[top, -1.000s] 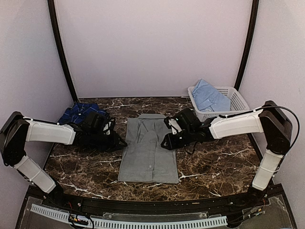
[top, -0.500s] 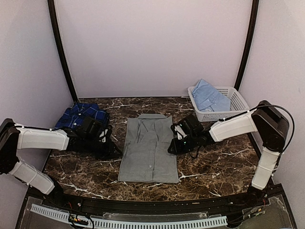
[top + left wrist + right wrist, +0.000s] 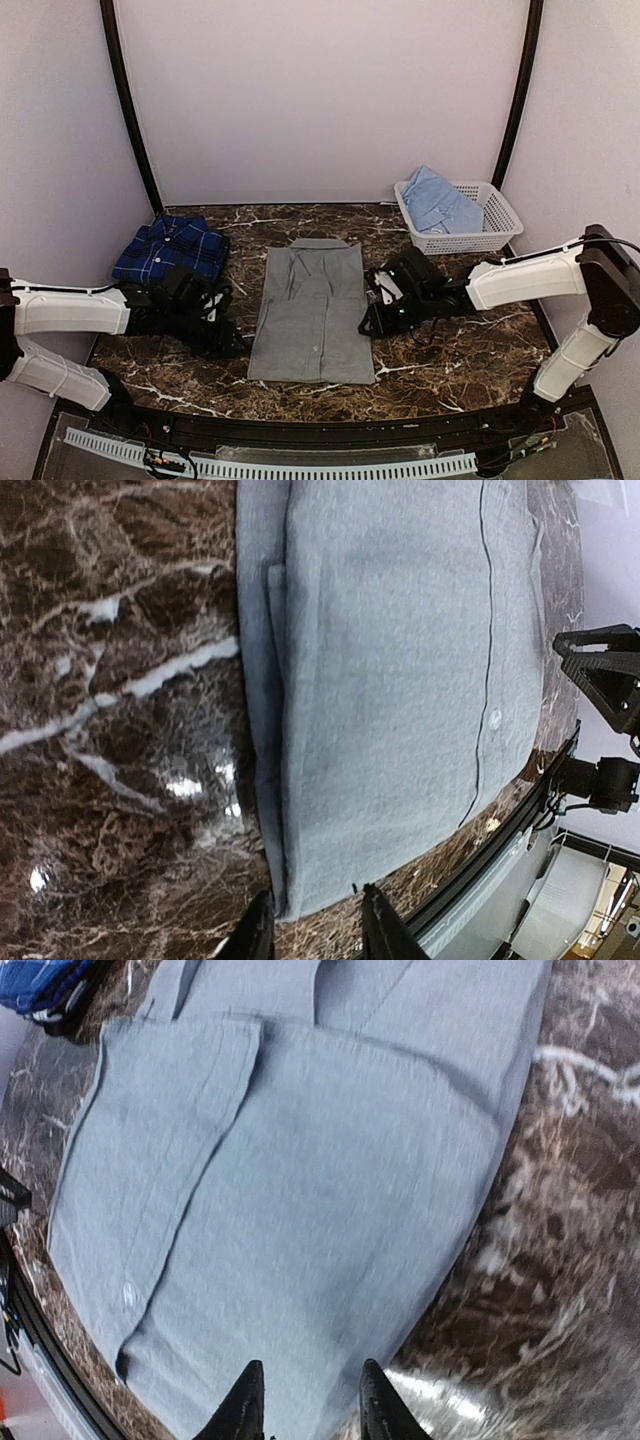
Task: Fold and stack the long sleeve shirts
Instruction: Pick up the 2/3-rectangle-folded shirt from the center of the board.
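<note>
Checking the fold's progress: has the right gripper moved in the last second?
Yes. The right gripper has slid along the grey shirt, down its right edge toward the near folded edge, away from the white basket.

One shirt point(image 3: 437, 205) in basket point(image 3: 470, 243), far right

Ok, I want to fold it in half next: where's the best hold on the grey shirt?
Probably the grey shirt's two near folded-edge corners, left gripper from the left, right gripper from the right. It lies flat, sleeves folded in, collar far, near folded edge exposed.
</note>
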You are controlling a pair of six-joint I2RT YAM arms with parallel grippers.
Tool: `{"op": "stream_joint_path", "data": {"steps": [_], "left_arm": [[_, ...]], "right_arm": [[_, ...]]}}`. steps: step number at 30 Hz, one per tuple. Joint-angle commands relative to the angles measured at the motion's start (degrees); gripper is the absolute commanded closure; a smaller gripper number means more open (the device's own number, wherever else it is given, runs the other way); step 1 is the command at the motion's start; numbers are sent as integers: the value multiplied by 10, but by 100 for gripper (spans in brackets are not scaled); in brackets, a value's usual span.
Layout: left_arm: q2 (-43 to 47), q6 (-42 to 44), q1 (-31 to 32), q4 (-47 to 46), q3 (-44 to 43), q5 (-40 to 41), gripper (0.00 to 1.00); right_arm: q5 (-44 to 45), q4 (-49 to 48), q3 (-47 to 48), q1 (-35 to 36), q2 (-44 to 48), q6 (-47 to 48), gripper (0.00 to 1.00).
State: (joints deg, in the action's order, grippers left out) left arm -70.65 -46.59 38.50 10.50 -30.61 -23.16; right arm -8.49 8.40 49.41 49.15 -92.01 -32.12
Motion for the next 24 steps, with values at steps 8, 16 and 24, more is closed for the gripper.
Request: {"op": "stream_joint_path", "data": {"steps": [8, 16, 24], "left_arm": [[36, -34, 43, 34, 38, -3, 69], [29, -44, 70, 37, 41, 10, 68], [14, -49, 77, 34, 40, 20, 67]], "right_arm": [[6, 37, -88, 105, 79, -108, 71], [13, 32, -119, 128, 96, -148, 70], [4, 5, -121, 134, 68, -166, 70]]}}
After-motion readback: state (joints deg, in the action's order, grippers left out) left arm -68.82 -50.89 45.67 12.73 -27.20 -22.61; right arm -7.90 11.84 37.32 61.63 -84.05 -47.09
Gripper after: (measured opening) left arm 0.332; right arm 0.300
